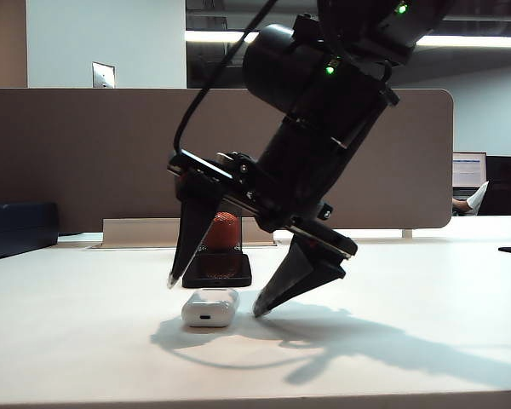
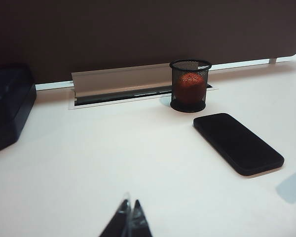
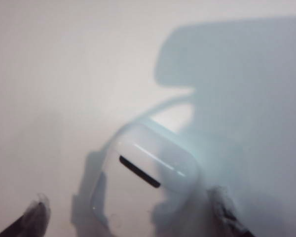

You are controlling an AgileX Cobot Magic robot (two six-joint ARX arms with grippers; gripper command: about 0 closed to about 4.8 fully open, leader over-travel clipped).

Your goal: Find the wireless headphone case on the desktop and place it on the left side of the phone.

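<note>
Right gripper [image 1: 215, 298] is hanging over the case [image 1: 209, 308] with its jaws spread wide, one fingertip at nine o'clock of it, the other at three, neither touching. Case is lying on the desktop [image 1: 409, 341], in front of the mesh cup [image 1: 219, 256]. Left gripper [image 2: 129, 217] is hovering at seven o'clock of the phone [image 2: 238, 143], its tips together.
</note>
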